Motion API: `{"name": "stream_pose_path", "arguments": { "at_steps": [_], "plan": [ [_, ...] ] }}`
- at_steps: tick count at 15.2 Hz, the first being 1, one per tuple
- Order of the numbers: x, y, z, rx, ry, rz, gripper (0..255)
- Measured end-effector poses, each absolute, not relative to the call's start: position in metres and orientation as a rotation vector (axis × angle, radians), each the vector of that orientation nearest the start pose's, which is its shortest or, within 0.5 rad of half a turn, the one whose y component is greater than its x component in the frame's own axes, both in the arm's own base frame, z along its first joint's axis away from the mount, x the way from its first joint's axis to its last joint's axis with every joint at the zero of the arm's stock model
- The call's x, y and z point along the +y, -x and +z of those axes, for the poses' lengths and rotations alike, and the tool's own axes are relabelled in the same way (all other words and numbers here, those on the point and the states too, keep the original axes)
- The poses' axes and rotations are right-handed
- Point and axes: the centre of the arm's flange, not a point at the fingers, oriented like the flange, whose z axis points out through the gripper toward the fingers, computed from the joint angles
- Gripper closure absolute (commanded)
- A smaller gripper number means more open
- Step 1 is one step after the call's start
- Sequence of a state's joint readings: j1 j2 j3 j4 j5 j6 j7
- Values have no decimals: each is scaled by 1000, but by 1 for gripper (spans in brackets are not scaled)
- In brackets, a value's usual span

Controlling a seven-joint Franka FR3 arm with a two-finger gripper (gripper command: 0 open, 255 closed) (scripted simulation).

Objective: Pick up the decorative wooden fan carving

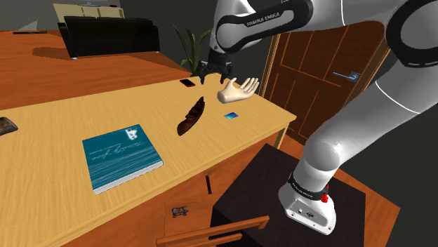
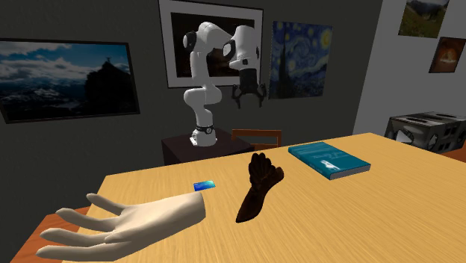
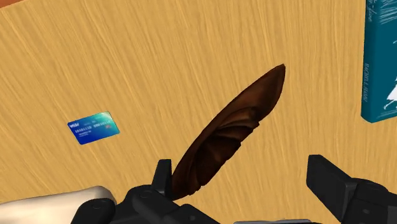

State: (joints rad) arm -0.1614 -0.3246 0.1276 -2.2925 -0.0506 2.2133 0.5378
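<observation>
The fan carving (image 1: 191, 116) is a dark brown, ribbed, leaf-shaped piece that stands on its edge on the light wooden table (image 1: 63, 119). In the second exterior view the carving (image 2: 258, 183) sits near the table's middle. My black gripper (image 1: 215, 70) hangs open well above it and holds nothing. From the second exterior view the gripper (image 2: 249, 96) shows high over the table's far edge. In the wrist view the carving (image 3: 232, 130) lies below the gripper (image 3: 245, 183), closer to one of its fingers (image 3: 162, 177).
A teal book (image 1: 121, 156) lies to the shoulder view's left of the carving. A small blue card (image 1: 231, 116) and a pale model hand (image 1: 237, 90) lie to its right. A dark flat item (image 1: 187, 82) sits at the far edge. A chair back (image 1: 210, 235) stands by the near edge.
</observation>
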Motion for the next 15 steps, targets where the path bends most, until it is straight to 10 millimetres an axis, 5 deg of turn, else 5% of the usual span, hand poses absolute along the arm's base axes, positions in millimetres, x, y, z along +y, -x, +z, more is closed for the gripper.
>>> {"name": "stream_pose_path", "arguments": {
  "at_steps": [6,15],
  "plan": [
    [-26,-530,451,1105,2972,-422,0],
    [-72,-608,376,1489,2854,-441,0]
  ]
}}
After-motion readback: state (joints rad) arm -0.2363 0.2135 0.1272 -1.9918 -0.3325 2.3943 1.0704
